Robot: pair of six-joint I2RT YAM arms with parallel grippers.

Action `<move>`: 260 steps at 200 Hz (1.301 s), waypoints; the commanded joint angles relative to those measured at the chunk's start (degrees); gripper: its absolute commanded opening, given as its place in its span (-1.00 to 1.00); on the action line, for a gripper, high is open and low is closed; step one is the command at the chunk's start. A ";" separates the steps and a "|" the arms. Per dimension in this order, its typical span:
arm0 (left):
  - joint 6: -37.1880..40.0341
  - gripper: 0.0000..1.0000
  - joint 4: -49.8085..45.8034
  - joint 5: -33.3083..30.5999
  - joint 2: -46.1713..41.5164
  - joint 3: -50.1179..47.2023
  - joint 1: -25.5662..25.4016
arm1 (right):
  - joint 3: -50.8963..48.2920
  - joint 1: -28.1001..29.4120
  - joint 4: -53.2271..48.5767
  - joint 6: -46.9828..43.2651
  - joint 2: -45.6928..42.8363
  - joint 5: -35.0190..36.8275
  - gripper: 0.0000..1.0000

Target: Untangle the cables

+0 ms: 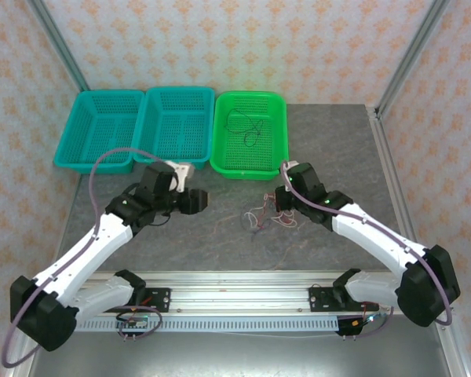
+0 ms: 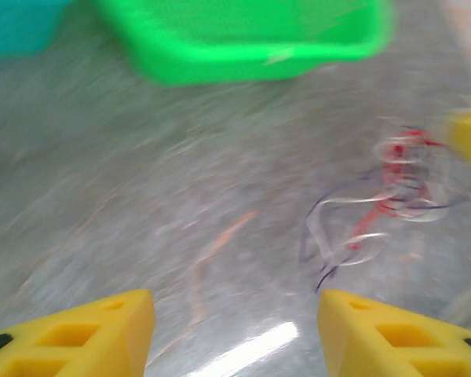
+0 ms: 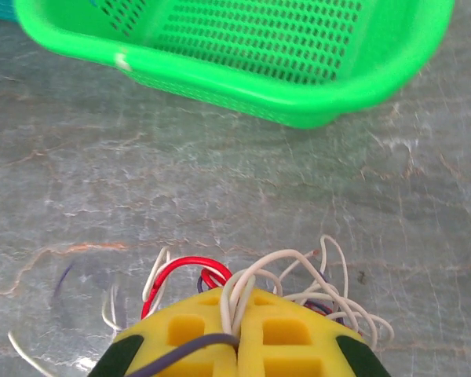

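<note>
A tangle of thin red, white and dark cables lies on the grey table in front of the green basket. My right gripper sits at the tangle's right side. In the right wrist view it is shut on white and dark strands of the cables, and red loops curl out to the left. My left gripper hovers left of the tangle, apart from it. In the blurred left wrist view its yellow fingers stand wide apart with nothing between them, and the cables lie ahead to the right.
A thin black cable lies loose inside the green basket. Two teal baskets stand side by side to its left at the back. The green basket's near wall stands just beyond the tangle.
</note>
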 commanded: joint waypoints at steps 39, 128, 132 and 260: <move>12.61 0.22 9.63 0.95 9.90 4.95 -14.14 | 4.35 0.36 0.86 -2.61 -0.55 -3.29 -1.00; 5.03 0.26 34.31 7.40 27.15 5.25 -16.59 | 3.56 0.38 4.80 2.73 -0.47 -7.23 -1.00; 4.87 0.23 34.65 7.47 27.70 5.33 -16.48 | 3.53 0.40 4.97 3.07 -0.42 -7.16 -1.00; 2.88 -1.00 26.11 -6.85 16.20 1.93 -15.24 | -3.26 -3.40 -0.55 21.77 -0.57 25.66 -0.72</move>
